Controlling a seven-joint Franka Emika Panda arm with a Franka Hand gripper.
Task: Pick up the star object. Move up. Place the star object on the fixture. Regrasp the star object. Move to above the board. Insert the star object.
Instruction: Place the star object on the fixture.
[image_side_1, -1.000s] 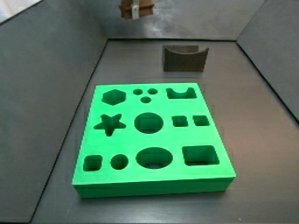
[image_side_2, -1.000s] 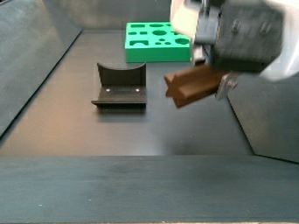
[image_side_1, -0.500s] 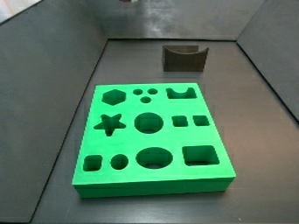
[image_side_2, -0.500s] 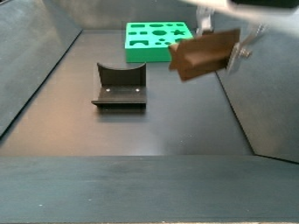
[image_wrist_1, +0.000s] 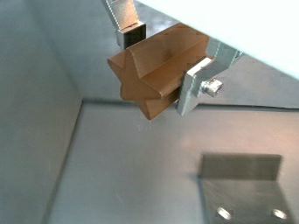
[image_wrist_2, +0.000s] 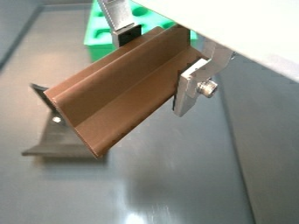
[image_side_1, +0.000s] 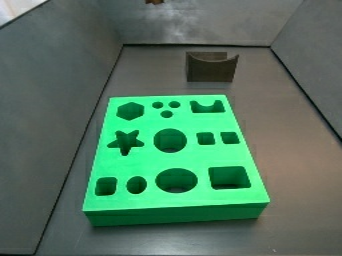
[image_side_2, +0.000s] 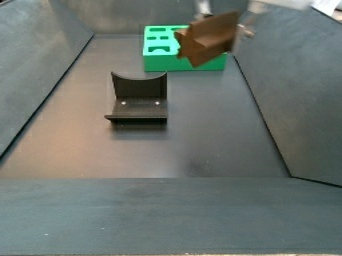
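The star object (image_wrist_1: 156, 77) is a long brown bar with a star-shaped end; it also shows in a wrist view (image_wrist_2: 122, 94) and in a side view (image_side_2: 210, 40). My gripper (image_wrist_1: 163, 61) is shut on it, one silver finger (image_wrist_1: 195, 84) on each side, and holds it high above the floor. In a side view the gripper (image_side_2: 227, 22) is near the top edge, above the right end of the green board (image_side_2: 167, 47). The board's star hole (image_side_1: 126, 142) shows in a side view. The dark fixture (image_side_1: 210, 66) stands on the floor beyond the board (image_side_1: 174, 160); it also shows in a side view (image_side_2: 136, 99).
Grey walls slope up round the dark floor (image_side_2: 174, 150). The board holds several other holes: a hexagon (image_side_1: 128, 108), circles and squares. The fixture shows below the gripper in both wrist views (image_wrist_1: 243, 188) (image_wrist_2: 49, 131).
My gripper has risen with the star object held in it. It has left one side view almost entirely and moved up towards the board in the other.
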